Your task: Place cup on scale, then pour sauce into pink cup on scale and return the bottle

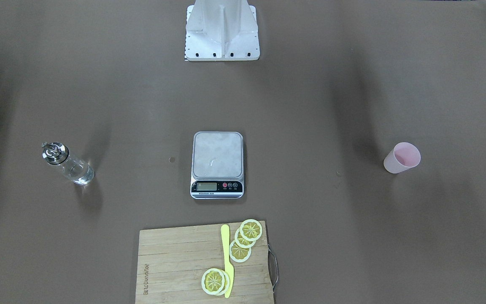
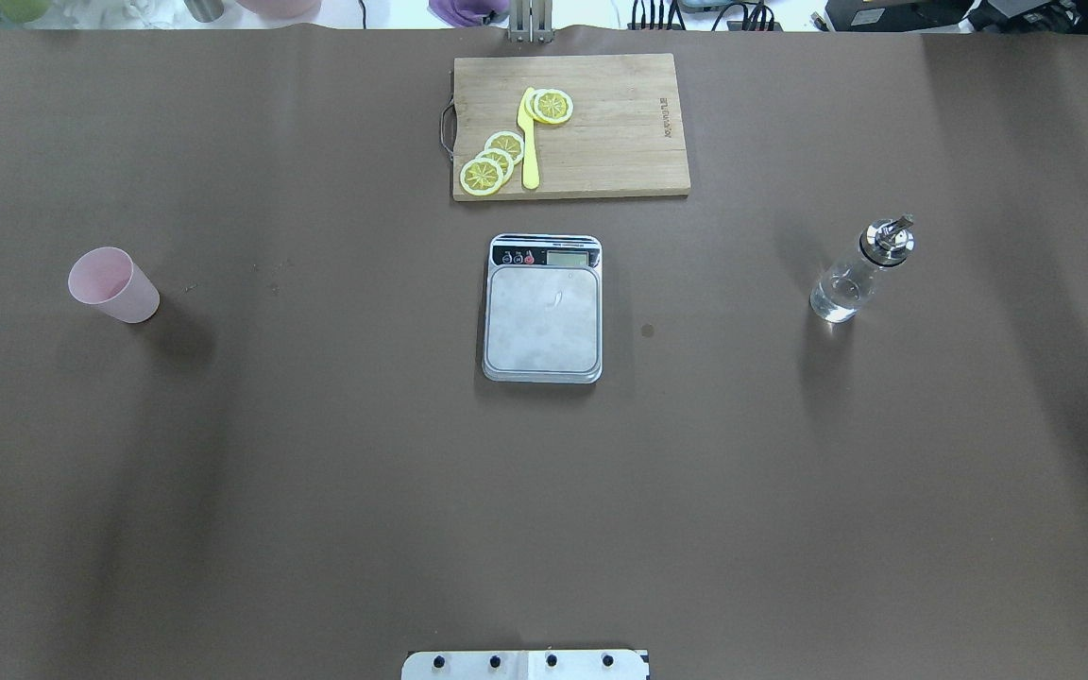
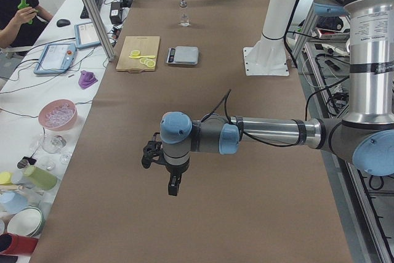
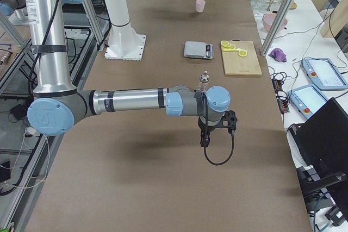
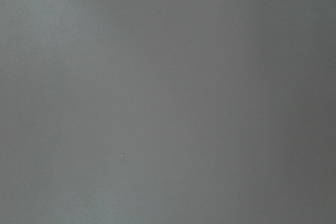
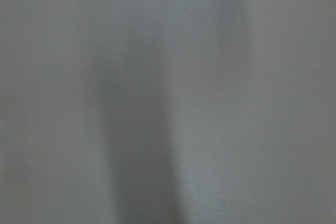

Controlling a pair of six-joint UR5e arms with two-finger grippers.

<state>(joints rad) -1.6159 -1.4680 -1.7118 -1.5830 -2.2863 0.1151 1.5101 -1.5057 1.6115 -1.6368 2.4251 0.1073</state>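
The pale pink cup [image 1: 402, 158] [image 2: 112, 284] stands upright on the brown table, far out on my left side. At the middle sits the scale [image 1: 217, 164] [image 2: 542, 316], with nothing on its steel platform. The glass bottle [image 1: 68, 164] [image 2: 860, 269], with clear sauce [image 1: 78, 172] in its lower part, stands upright far out on my right side. My left gripper [image 3: 174, 184] hangs above bare table, seen only in the exterior left view. My right gripper [image 4: 205, 136] hangs above the table away from the bottle [image 4: 204, 80]. Whether either is open or shut, I cannot tell. Both wrist views show only table.
A wooden cutting board [image 2: 601, 142] with lemon slices [image 2: 492, 162] and a yellow knife [image 2: 529, 142] lies beyond the scale. The robot's base plate [image 1: 222, 31] is on my side. Off the table's far edge are bowls, cups, tablets and a seated person [image 3: 18, 13].
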